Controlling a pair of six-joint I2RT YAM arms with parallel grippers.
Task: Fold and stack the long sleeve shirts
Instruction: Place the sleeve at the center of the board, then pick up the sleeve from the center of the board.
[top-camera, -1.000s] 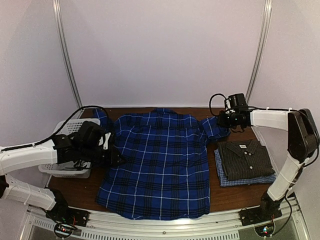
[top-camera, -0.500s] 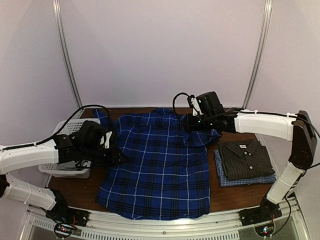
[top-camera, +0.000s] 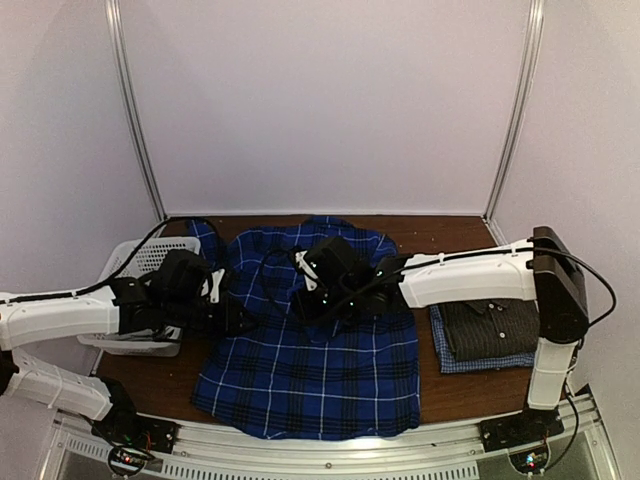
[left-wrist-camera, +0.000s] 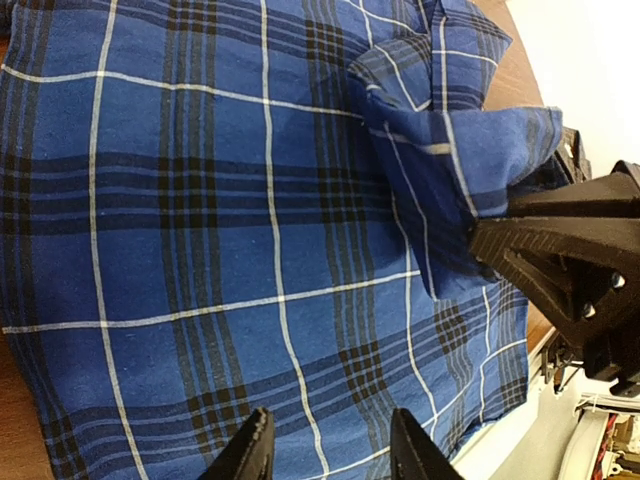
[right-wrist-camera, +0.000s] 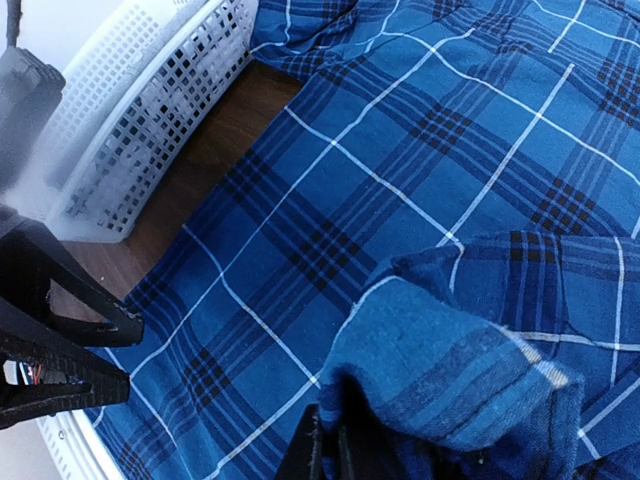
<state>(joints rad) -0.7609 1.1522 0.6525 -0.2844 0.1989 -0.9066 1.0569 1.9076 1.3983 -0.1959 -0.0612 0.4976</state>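
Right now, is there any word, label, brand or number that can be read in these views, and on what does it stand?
None can be read. The blue plaid shirt, the white basket and the folded grey shirt show no legible text, label or number in any view.

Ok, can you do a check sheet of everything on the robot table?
Surface: brown wooden table.
Job's things: royal-blue plaid shirt spread flat, one sleeve lifted over its body; dark grey checked shirt folded atop pale blue checked shirt.
Clutter: white plastic mesh basket at left edge.
Grippers: left tool open above the plaid; right tool shut on the sleeve.
Cables: black cable arcing by the left arm.
Surroundings: pale walls, metal poles.
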